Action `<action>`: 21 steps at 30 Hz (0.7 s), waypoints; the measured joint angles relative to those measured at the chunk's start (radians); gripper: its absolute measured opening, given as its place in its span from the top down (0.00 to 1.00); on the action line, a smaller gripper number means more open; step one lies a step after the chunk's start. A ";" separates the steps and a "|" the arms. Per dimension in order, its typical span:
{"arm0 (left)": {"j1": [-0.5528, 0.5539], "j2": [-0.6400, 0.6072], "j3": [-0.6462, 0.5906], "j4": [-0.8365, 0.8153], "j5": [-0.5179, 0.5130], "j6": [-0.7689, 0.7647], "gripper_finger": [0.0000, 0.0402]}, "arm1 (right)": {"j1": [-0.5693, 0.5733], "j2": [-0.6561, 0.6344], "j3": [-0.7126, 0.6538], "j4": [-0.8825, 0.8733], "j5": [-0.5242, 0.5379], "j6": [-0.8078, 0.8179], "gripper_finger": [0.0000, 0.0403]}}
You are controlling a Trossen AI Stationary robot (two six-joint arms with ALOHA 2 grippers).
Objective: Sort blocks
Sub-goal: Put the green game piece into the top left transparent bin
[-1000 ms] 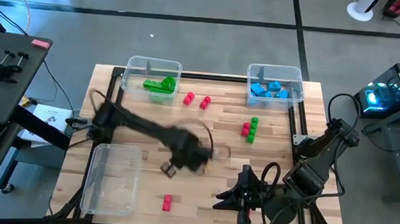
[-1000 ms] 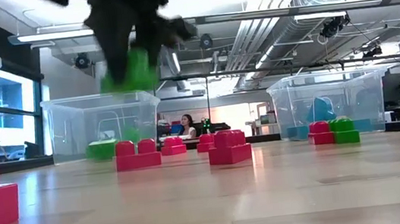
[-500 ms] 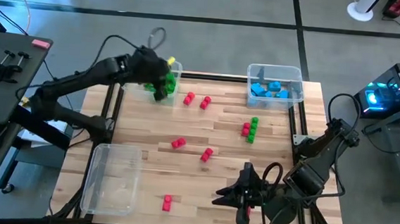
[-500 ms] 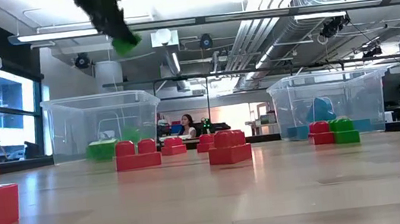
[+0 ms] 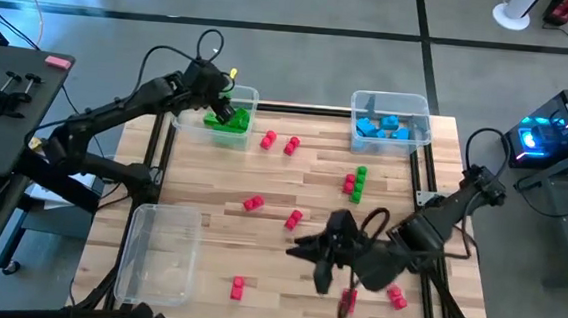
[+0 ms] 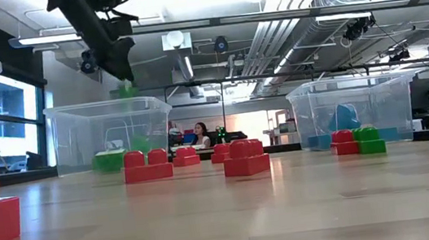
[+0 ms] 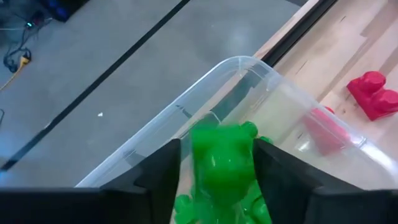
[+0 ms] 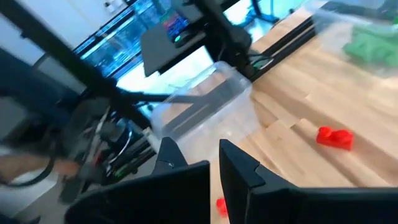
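Found no readable text, label, brand, number or sign anywhere; looked over table, bins, blocks, arms and room; nothing legible.

green blocks (image 5: 228, 121) lie in a heap in the far left bin. one more green block (image 7: 222, 158) hangs in the air just above that heap. blue blocks (image 5: 382, 127) lie piled in the far right bin. two red blocks (image 5: 279, 142) sit on the table between the two bins. a green block stuck beside a red one (image 5: 355, 182) sits right of the middle. two more red blocks (image 5: 272, 210) lie near the middle. three red ones, (image 5: 238, 288), (image 5: 347, 302) and (image 5: 395, 299), lie along the near edge.
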 joint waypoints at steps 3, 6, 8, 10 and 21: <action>0.000 -0.012 0.001 -0.016 0.001 -0.036 0.45 | -0.046 0.000 0.000 -0.010 -0.001 -0.025 1.00; 0.000 -0.017 0.002 -0.059 0.001 -0.055 0.37 | -0.096 0.000 0.000 -0.042 -0.002 -0.059 1.00; 0.000 -0.032 0.001 -0.100 0.050 -0.104 0.33 | -0.138 0.000 0.000 -0.101 -0.002 -0.046 1.00; 0.000 -0.055 0.001 -0.108 0.173 -0.201 0.31 | -0.187 0.000 0.000 -0.209 0.000 0.007 1.00; -0.260 -0.193 0.001 0.313 0.343 -0.505 0.30 | -0.541 -0.008 -0.010 -0.831 -0.102 -0.137 1.00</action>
